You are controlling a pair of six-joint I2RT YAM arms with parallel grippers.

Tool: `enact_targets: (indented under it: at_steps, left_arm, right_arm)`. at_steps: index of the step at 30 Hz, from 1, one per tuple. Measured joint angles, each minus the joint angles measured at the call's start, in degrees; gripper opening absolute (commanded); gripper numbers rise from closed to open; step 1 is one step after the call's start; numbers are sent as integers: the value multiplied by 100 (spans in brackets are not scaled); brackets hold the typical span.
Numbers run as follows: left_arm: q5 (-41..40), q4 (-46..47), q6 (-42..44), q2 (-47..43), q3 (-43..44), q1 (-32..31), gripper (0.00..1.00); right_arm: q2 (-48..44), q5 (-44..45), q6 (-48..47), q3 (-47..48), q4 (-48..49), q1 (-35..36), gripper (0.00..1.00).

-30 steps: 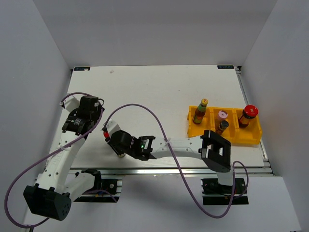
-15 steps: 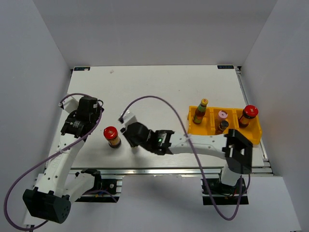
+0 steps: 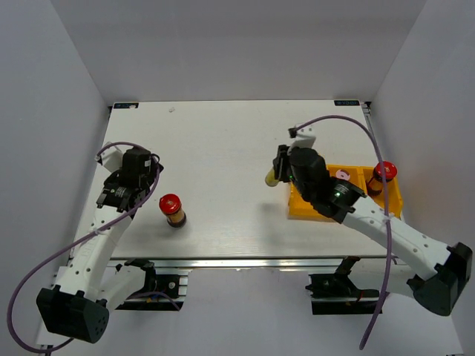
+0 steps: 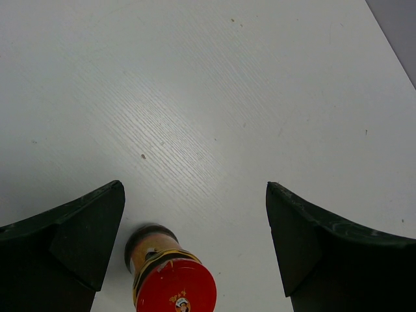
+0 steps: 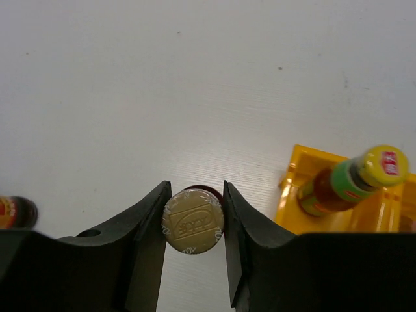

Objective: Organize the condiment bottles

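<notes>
Right gripper clamped on gold-capped bottle, just off left end of yellow compartment tray. Yellow-capped slim bottle upright in tray's end compartment nearest that gripper. Pink-capped bottle in middle compartment, red-capped jar in right one. Second red-capped jar upright on table, well left of tray. Left gripper fingers spread apart, that jar seen between them in wrist view, untouched.

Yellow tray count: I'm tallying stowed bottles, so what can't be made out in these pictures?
Top view: the right arm covers much of the yellow tray; only a pink cap and a red-capped jar show.
Right wrist view: the frame edge cuts the tray off past the slim bottle; the held bottle's cap hides its body.
Left wrist view: no tray in frame.
</notes>
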Motion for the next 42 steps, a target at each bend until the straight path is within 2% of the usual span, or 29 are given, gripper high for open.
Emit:
enact_targets:
  at_steps: [6, 13, 24, 30, 32, 35, 38, 42]
  left_arm:
    - [120, 232, 157, 103, -15, 0, 98]
    - [227, 393, 269, 203, -15, 0, 98]
    - [238, 450, 308, 208, -17, 0, 98]
    - [236, 448, 310, 208, -17, 0, 98]
    - [223, 446, 310, 208, -17, 0, 98]
    - [208, 444, 308, 208, -17, 0, 98]
    - [208, 444, 308, 203, -17, 0, 98]
    - [210, 444, 308, 195, -17, 0, 98]
  right_arm:
    - [-828, 44, 271, -555, -431, -1060, 11]
    - [-1132, 48, 420, -769, -896, -1836, 12]
    - [-407, -343, 442, -1309, -608, -2223, 13]
    - [-173, -463, 428, -1523, -350, -2243, 19]
    - [-116, -492, 433, -1526, -326, -2240, 27]
    - [-37, -553, 450, -1526, -341, -2243, 31]
    - [-28, -597, 463, -1530, -380, -2243, 40]
    - [-94, -660, 485, -1530, -424, -2243, 61]
